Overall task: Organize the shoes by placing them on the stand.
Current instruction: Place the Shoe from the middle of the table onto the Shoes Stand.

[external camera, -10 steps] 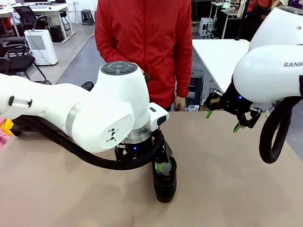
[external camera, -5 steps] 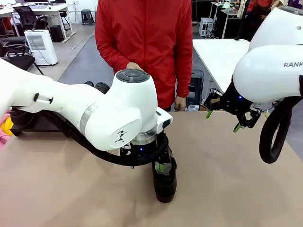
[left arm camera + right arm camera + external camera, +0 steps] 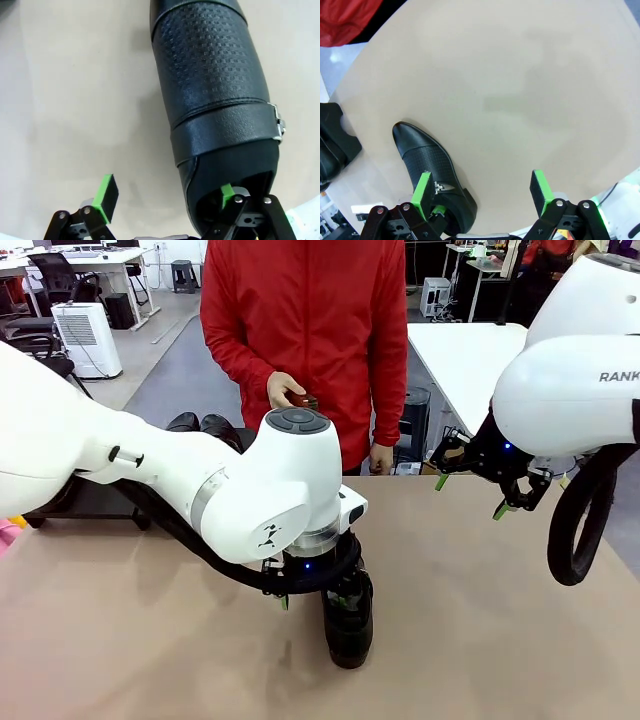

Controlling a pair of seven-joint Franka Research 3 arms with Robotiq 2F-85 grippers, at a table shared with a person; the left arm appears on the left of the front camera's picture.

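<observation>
Straddling the heel wall of the shoe (image 3: 215,95) lying on the table (image 3: 480,640), the left gripper (image 3: 165,200), jaws spread, could tip it by closing off-centre, while the right gripper (image 3: 470,495) hangs released.

Front view: bulky white left arm (image 3: 200,480) covers most of the low matte-black stand (image 3: 95,502) and the glossy black shoes behind it (image 3: 205,426); count of shoes there cannot be told. Toe end of the near textured black buckle shoe (image 3: 349,622) hidden under the wrist. Left wrist view: that shoe's toe cut off at top edge. Small brown object in person's hand (image 3: 287,392) too small to identify.
</observation>
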